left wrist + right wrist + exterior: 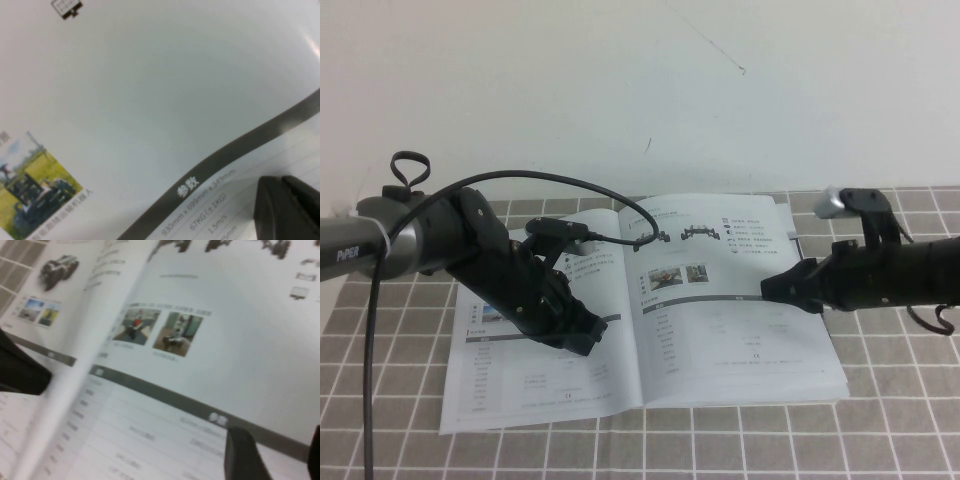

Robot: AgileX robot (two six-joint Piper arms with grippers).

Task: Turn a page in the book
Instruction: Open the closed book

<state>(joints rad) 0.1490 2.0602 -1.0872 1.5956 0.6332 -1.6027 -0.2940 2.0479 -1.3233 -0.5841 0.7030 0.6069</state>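
Book [650, 330] lying open and flat on a table [880, 440] covered with a grey checked cloth, its long axis running left to right and its spine running away from the robot, roughly at the middle. Tops of both pages point toward the far wall. On the right lies the page [730, 300], white and glossy, showing 2 small black vehicle frames near its top, 2 little photos below them and a grey bar heading a table.

Left tool [582, 338] rests low on the left-hand page, close to the spine; its wrist view shows 2 dark fingertips [287, 210] pressed together, clenched on nothing, just below a grey bar.

Right tool [778, 289] sits over the right half of the page, at the grey bar. In its wrist view the fingers [242, 455] stand apart, released, just above the paper.
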